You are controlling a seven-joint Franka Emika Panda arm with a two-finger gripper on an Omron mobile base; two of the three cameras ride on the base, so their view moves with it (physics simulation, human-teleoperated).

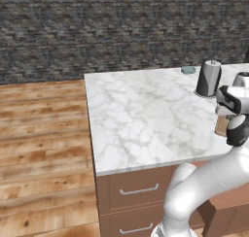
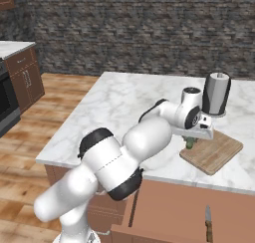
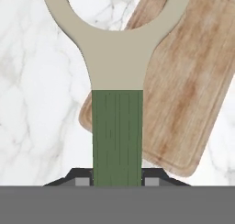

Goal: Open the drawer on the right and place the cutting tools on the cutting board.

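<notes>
The drawer [image 2: 199,212] stands open, the fingers [image 3: 117,182] hold the peeler [image 3: 117,126] above the cutting board [image 3: 183,90], unreleased, and a knife [image 2: 208,222] waits in the drawer

wall: dark grey stone brickwork [image 1: 97,27] across the whole back of the room
floor: warm brown wooden planks [image 1: 44,143], glossy, running left to right
desk: white marble top [image 1: 141,114] with grey veins, on a reddish-brown cabinet base
cabinet fronts: flat panels with silver bar handles [image 1: 139,190]
far left: another brown cabinet [image 2: 27,80] under a pale top, beside a dark appliance [image 2: 6,105]
</notes>
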